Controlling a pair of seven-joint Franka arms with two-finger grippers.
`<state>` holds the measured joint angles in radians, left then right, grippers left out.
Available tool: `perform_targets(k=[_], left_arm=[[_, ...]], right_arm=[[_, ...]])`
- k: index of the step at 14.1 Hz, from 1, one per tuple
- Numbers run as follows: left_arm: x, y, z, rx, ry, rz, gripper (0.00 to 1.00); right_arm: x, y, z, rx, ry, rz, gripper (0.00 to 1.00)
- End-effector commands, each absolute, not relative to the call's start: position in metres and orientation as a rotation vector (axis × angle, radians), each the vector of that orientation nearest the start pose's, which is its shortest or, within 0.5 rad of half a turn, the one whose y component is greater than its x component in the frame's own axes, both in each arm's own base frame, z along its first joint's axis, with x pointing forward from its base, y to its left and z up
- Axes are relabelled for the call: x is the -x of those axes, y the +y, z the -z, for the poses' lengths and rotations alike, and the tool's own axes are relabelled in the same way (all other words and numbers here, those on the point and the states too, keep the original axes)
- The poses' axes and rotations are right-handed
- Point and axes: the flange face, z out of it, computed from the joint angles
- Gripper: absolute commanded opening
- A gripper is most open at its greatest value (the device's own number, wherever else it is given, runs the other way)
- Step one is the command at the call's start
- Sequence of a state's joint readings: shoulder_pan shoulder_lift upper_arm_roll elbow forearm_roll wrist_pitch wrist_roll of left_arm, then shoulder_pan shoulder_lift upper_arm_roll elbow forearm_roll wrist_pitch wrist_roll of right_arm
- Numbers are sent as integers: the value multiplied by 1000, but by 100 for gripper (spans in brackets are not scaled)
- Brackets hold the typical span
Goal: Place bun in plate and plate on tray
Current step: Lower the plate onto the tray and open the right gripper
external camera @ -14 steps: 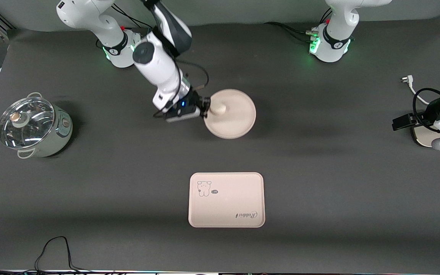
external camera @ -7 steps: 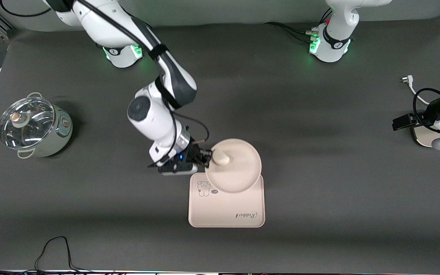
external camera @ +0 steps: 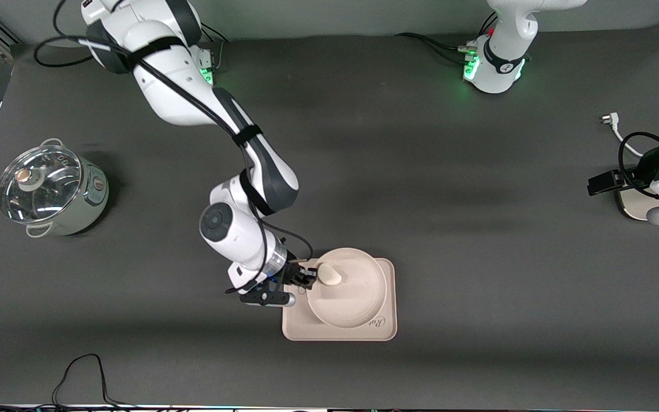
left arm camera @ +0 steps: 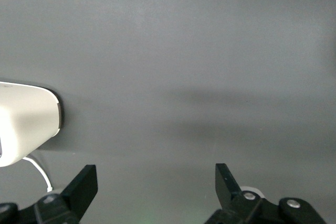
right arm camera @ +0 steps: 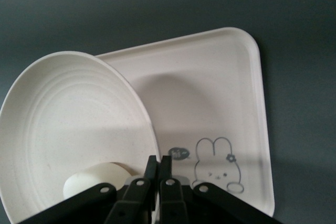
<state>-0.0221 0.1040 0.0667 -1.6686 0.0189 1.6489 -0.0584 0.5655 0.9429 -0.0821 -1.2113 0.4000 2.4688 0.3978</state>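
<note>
The round cream plate is over the rectangular tray, and my right gripper is shut on its rim at the side toward the right arm's end of the table. The small off-white bun lies in the plate just by that gripper. In the right wrist view the plate sits tilted above the tray, the bun close to my right gripper. Whether the plate touches the tray I cannot tell. My left gripper waits open over bare mat at the left arm's end.
A pot with a glass lid stands at the right arm's end of the table. A white plug and cord lie near the left arm. A black cable loops at the table's edge nearest the front camera.
My right arm has carried the plate with the bun from the middle of the table toward the front camera, to over the tray. The left arm has stayed still.
</note>
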Motion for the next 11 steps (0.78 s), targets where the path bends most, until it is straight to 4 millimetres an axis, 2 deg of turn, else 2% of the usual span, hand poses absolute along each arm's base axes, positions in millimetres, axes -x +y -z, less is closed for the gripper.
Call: perform_targets(k=[1,2,5,6,8,11], left_arm=[[-576,27,-529,3118,-137,-189,100],[-576,27,-529,3118,-137,-189,100],[-576,27,-529,3118,-137,-189,100],[-576,27,-529,3118,-137,-189,100],[-576,27,-529,3118,-137,-189,100],[-576,27,-529,3118,-137,-189,100]], right_arm=[[-694,385,-193,2751,211,306,0],[-693,385,-185,2757,214,300,0],[-692,385,-184,2754,221,295,0],[-692,385,-184,2753,229,291,6],[-693,386,-190,2746,232,295,100],[-694,383,-206,2748,233,267,100]])
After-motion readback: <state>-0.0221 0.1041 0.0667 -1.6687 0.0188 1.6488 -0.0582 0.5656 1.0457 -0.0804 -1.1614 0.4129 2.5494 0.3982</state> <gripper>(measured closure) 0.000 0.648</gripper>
